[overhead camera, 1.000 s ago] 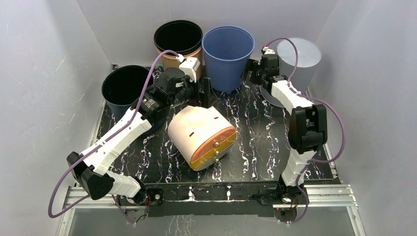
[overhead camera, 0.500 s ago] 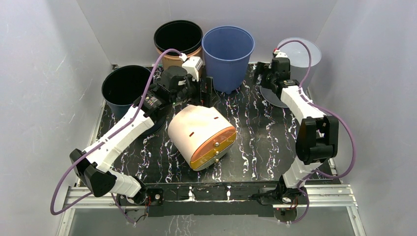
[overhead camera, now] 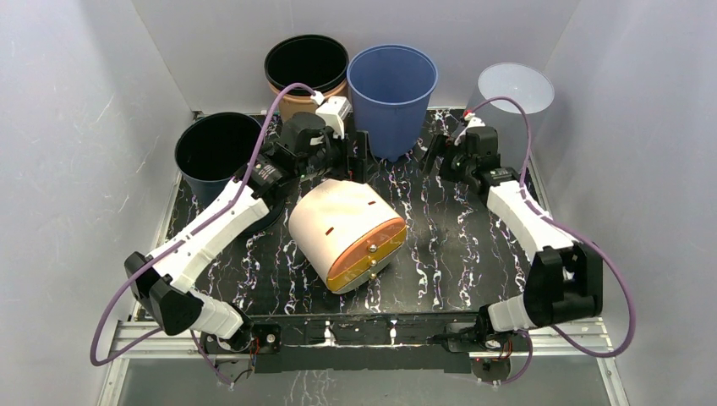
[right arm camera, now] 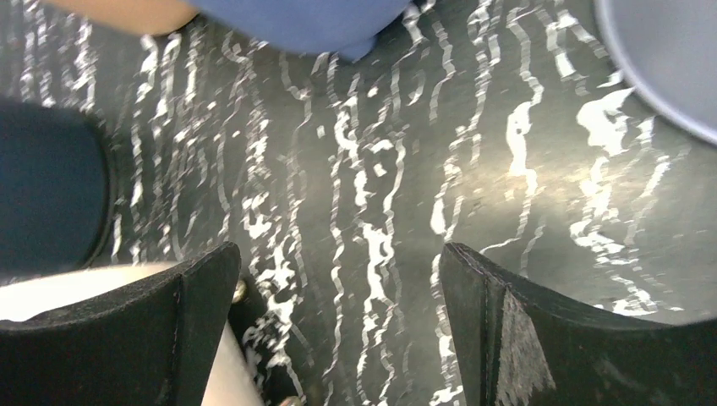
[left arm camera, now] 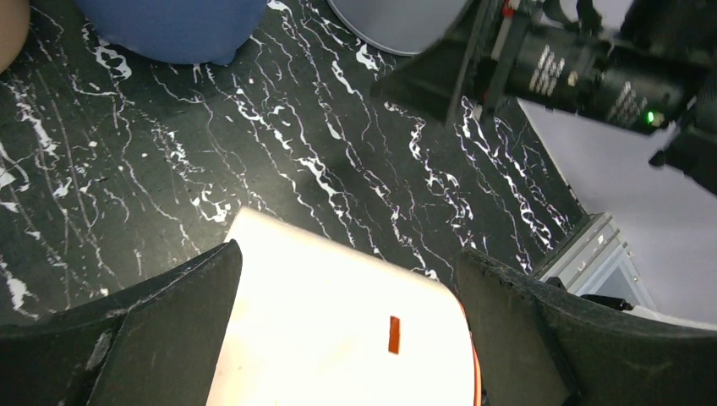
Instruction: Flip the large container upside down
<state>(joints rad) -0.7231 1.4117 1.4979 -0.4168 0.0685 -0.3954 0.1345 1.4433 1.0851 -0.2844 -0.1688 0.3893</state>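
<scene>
Cream container (left arm camera: 338, 330): lower part cut off at the left wrist view's bottom edge. Blue bucket (right arm camera: 296, 19): base only, blurred.

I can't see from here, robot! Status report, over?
Left gripper open over large cream container. Right gripper open, empty. Container on its side, not flipped. Blue bucket behind, clear of it.

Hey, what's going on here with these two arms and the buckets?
The large cream container lies on its side on the table, not yet upside down. The left gripper is open, straddling the container's far end; I cannot tell whether it touches. The right gripper is open over bare table near the blue bucket, holding nothing.
</scene>
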